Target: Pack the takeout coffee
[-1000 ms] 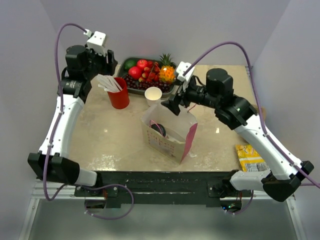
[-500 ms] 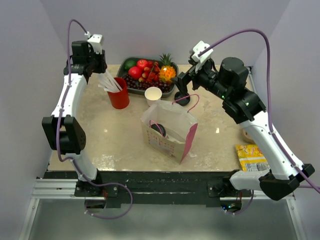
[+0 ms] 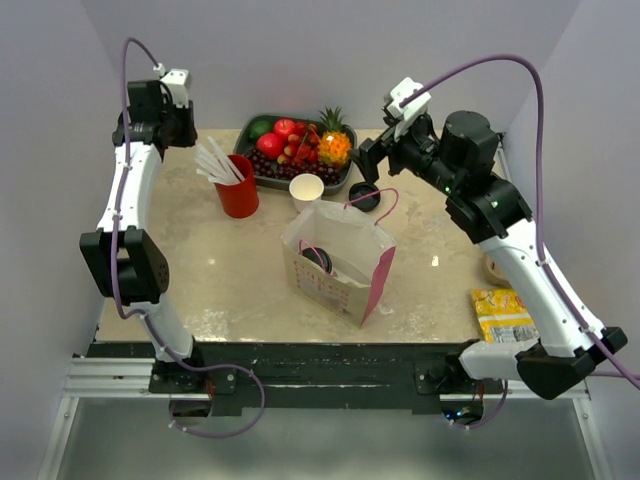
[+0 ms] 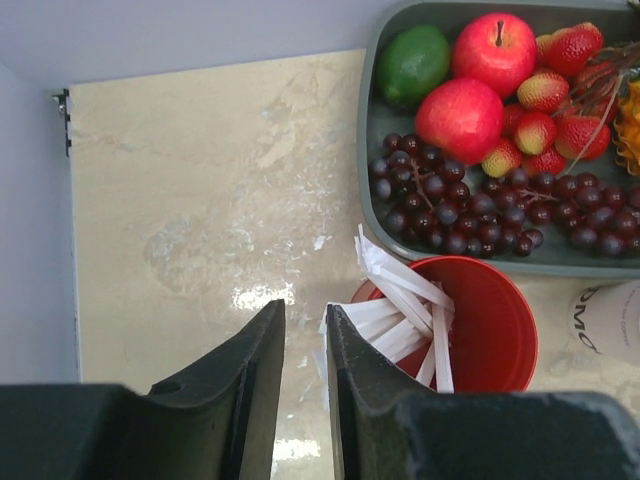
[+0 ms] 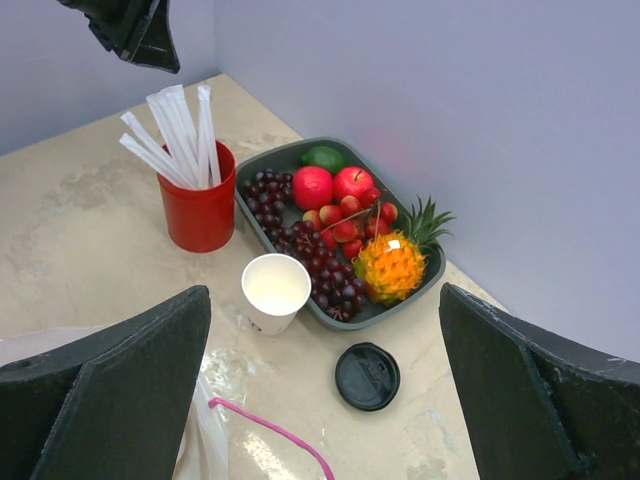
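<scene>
A white paper bag with pink handles stands open mid-table. Inside it lies what looks like the takeout coffee, its black lid and a bit of white cup showing. My right gripper hangs wide open and empty above the table behind the bag, over a loose black lid. My left gripper hovers at the far left above the red cup's edge. Its jaws stand a narrow gap apart with nothing between them.
A lidless white paper cup stands beside a grey fruit tray. The red cup holds white straws. A yellow packet lies at the right edge. Walls close in the back and sides.
The right arm lifted away from the bag's mouth toward the back. The left arm swung down to the far left corner while its jaws narrowed.
</scene>
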`<state>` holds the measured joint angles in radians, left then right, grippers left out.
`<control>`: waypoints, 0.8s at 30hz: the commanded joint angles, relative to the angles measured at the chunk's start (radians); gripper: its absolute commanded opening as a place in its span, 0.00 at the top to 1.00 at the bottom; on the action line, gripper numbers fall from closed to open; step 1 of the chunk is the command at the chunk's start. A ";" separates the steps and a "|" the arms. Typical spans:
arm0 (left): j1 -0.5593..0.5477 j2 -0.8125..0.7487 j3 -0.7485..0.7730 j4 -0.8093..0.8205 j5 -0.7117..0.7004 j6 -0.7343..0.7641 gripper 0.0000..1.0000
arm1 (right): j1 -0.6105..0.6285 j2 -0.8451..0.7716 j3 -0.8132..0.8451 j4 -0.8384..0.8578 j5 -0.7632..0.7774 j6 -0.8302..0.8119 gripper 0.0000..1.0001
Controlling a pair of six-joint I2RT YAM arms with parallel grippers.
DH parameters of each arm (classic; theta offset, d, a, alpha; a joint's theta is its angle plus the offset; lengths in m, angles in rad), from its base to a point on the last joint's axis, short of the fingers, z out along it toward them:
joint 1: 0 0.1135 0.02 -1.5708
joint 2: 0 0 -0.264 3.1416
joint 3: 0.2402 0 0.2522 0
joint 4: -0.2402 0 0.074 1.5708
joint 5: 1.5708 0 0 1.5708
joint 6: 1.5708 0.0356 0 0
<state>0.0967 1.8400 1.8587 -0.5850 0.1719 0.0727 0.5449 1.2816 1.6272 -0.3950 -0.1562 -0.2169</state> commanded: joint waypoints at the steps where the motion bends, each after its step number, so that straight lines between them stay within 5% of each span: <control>1: 0.001 0.004 0.013 -0.038 0.017 0.016 0.72 | -0.005 0.018 0.043 0.044 -0.006 0.027 0.01; 13: 0.003 0.065 0.050 -0.047 0.115 -0.001 0.72 | -0.008 0.015 0.030 0.044 0.001 0.024 0.01; 24: 0.003 -0.008 0.074 -0.021 0.141 0.001 1.00 | -0.010 0.013 0.020 0.050 -0.003 0.024 0.01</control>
<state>0.0971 1.9118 1.8683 -0.6350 0.2783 0.0719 0.5419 1.3163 1.6310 -0.3878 -0.1562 -0.2024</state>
